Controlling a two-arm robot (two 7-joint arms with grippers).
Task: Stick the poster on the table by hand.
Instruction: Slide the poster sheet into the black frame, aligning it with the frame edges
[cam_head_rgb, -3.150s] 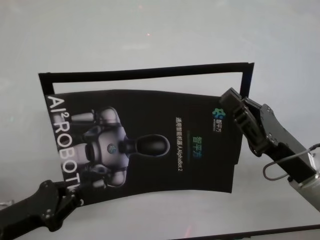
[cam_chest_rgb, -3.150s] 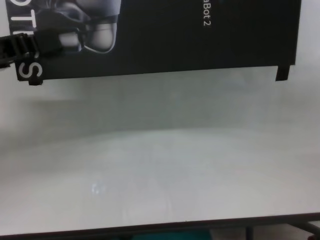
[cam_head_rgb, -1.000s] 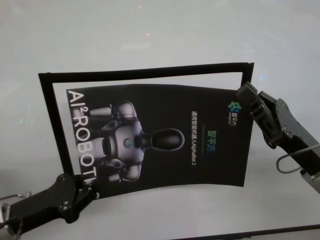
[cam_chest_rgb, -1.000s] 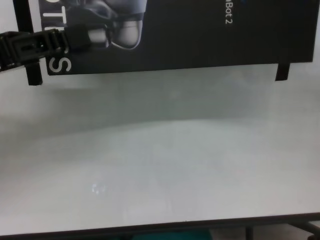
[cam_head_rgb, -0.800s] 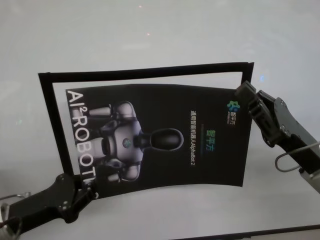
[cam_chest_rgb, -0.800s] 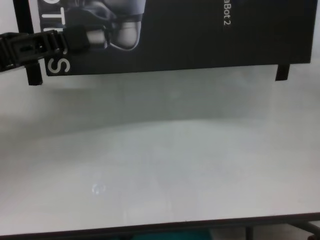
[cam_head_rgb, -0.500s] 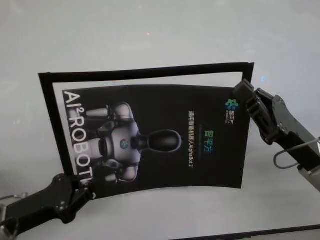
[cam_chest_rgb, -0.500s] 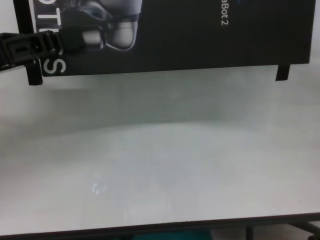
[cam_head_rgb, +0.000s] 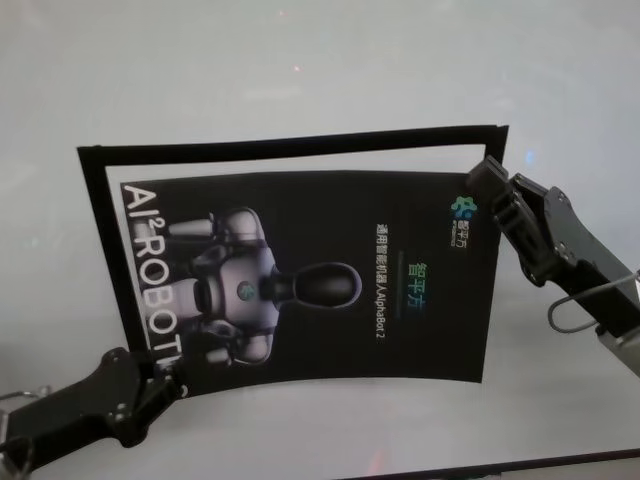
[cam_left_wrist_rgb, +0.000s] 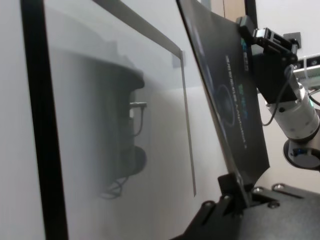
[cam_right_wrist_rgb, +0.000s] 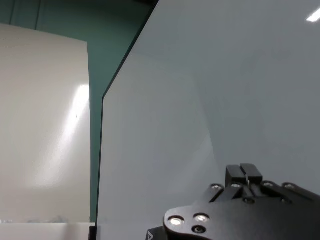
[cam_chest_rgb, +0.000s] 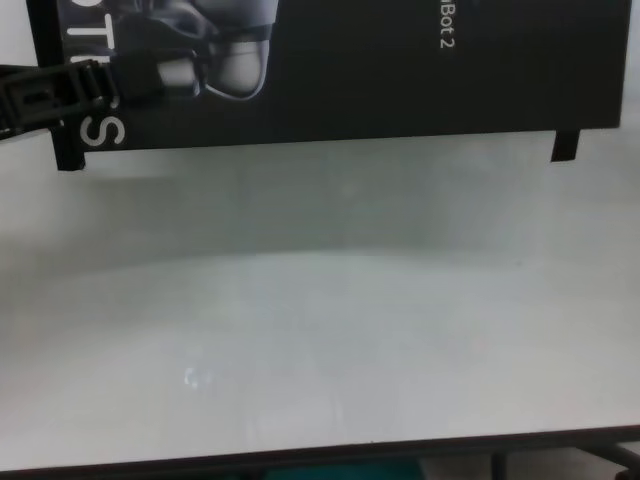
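Above the table (cam_head_rgb: 300, 70), black robot-printed poster (cam_head_rgb: 330, 280)

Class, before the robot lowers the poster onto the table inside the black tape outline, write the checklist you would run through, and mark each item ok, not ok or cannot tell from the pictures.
1. Left pincer holds the poster at its near left corner: ok.
2. Right pincer holds the far right corner: ok in the head view.
3. Poster lies flat on the table: not ok; the left wrist view shows it raised and tilted above the surface.
4. Poster squared with the tape outline: not ok; its right side covers the right strip.
5. Sheet is taut: not ok; its near edge bows.
6. Adhesive ready underneath: cannot tell.
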